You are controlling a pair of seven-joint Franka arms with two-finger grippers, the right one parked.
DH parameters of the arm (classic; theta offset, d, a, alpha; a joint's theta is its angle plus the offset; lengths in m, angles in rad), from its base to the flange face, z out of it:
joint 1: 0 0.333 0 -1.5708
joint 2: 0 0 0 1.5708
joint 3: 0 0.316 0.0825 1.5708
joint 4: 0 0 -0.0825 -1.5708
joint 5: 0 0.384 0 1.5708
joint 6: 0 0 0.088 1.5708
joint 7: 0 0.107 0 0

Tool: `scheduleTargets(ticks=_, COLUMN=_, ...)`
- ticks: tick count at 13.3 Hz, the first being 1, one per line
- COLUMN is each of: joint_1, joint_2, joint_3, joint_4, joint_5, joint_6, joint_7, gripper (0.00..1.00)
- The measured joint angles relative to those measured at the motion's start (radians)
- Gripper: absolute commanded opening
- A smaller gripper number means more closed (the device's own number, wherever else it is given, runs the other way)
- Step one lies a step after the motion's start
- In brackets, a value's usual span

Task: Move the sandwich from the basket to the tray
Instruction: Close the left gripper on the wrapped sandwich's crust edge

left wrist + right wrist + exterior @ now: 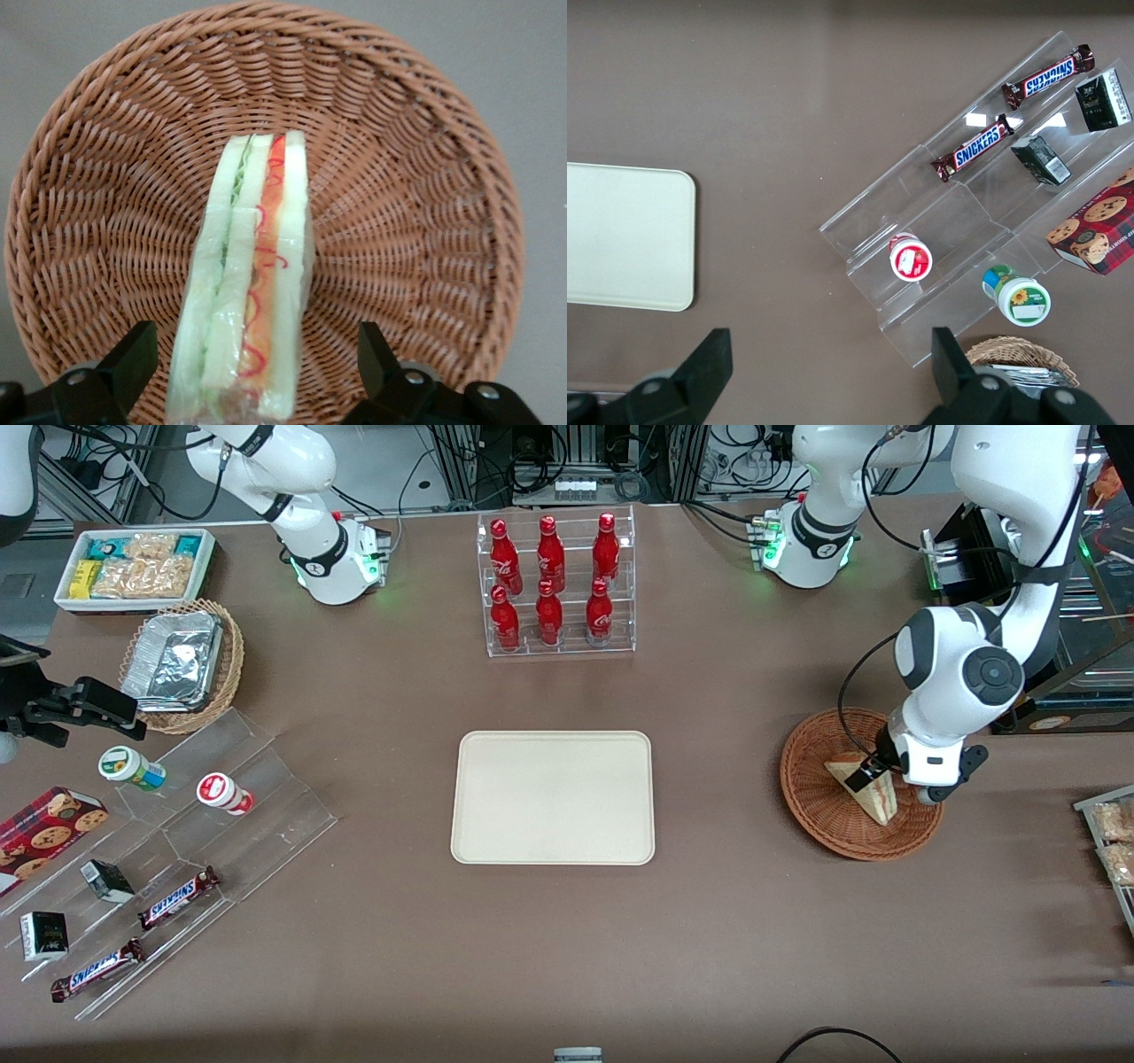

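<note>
We find the claw point(248, 372) hanging above the basket point(811, 802), its fingers point(133, 359) spread apart on either side of the sandwich point(252, 283) without touching it. The sandwich stands on edge between them, resting on the basket's weave. The tray point(554, 797) lies well apart on the bench point(709, 939)

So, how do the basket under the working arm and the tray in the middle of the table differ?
The basket is round, woven and reddish-brown; the tray is rectangular, smooth and cream. The basket holds the sandwich, standing on edge, while the tray holds nothing. The gripper hangs over the basket, jaws open on either side of the sandwich, not over the tray. Both are shallow and rest on the brown table.
</note>
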Motion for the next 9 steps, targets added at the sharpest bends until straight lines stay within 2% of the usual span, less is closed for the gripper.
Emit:
scheduleTargets(ticks=1, joint_1=0.0, joint_2=0.004, joint_3=0.001, joint_4=-0.003, joint_5=0.016, joint_6=0.001, joint_7=-0.006, gripper=0.96)
scheduleTargets(ticks=2, joint_1=0.0, joint_2=0.008, joint_3=0.001, joint_4=-0.005, joint_5=0.031, joint_6=0.002, joint_7=-0.019, gripper=0.72)
scheduleTargets(ticks=3, joint_1=0.0, joint_2=0.012, joint_3=0.001, joint_4=-0.005, joint_5=0.041, joint_6=0.002, joint_7=-0.036, gripper=0.43)
scheduleTargets(ticks=4, joint_1=0.0, joint_2=0.013, joint_3=0.001, joint_4=-0.005, joint_5=0.046, joint_6=0.004, joint_7=-0.055, gripper=0.22)
scheduleTargets(ticks=5, joint_1=0.0, joint_2=0.014, joint_3=0.001, joint_4=-0.005, joint_5=0.048, joint_6=0.006, joint_7=-0.071, gripper=0.07)
scheduleTargets(ticks=6, joint_1=0.0, joint_2=0.014, joint_3=0.001, joint_4=-0.005, joint_5=0.05, joint_6=0.009, joint_7=-0.079, gripper=0.02)
scheduleTargets(ticks=9, joint_1=-0.001, joint_2=0.008, joint_3=0.0, joint_4=0.0, joint_5=0.052, joint_6=0.011, joint_7=-0.084, gripper=0.0)
